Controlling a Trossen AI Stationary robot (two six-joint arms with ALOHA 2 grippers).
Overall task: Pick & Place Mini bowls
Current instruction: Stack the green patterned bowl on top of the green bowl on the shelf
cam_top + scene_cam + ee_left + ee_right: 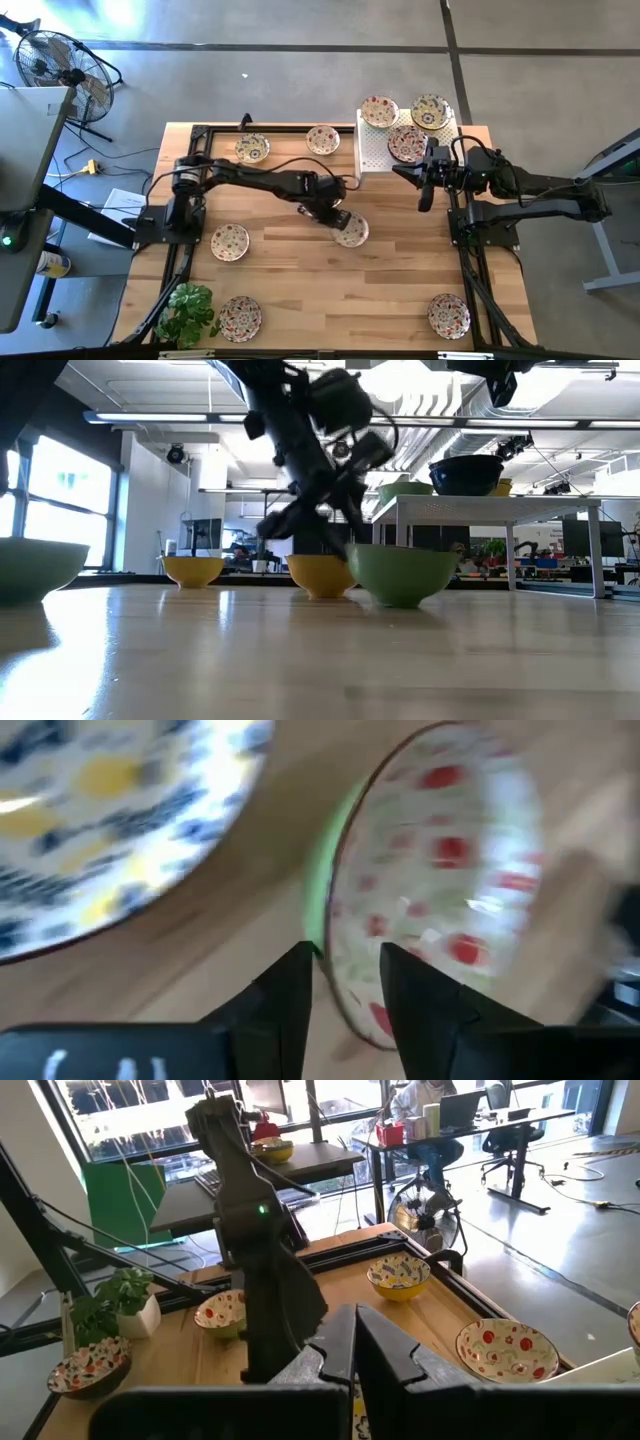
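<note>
1. Wooden table (300, 290) under an open workshop room carries the small bowls spread around its edges, and both arms hang above it.

2. On the left side, away from the left pincer (335, 218), lie a bowl (230, 242) near the arm's base, another bowl (240, 318) at the near edge beside a small green plant (185, 310), and two bowls (252, 149) at the far edge. They are well apart from the pincer and do not block it.

3. The left pincer is at the middle of the table and is opening around the rim of a red-flowered bowl (351, 231); in the left wrist view its two fingers (285, 990) stand on both sides of the thin edge of this bowl (430, 880). I judge that the step in hand is to carry this bowl. A hold only on the rim would let the bowl turn or slip; slow lifting with the bowl kept level would be good.

4. Beside the pincer in the wrist view is a blue-and-yellow bowl (110, 830), close enough to be knocked.

5. Right of the pincer stands the white stand (375, 152) with three bowls (407, 143) on it or at it. It is probably the goal, but free room there is small.

6. The right pincer (428, 185) waits just beside the stand, fingers clenched together on nothing, and it can be in the way. One more bowl (448, 314) lies at the near right corner.
</note>
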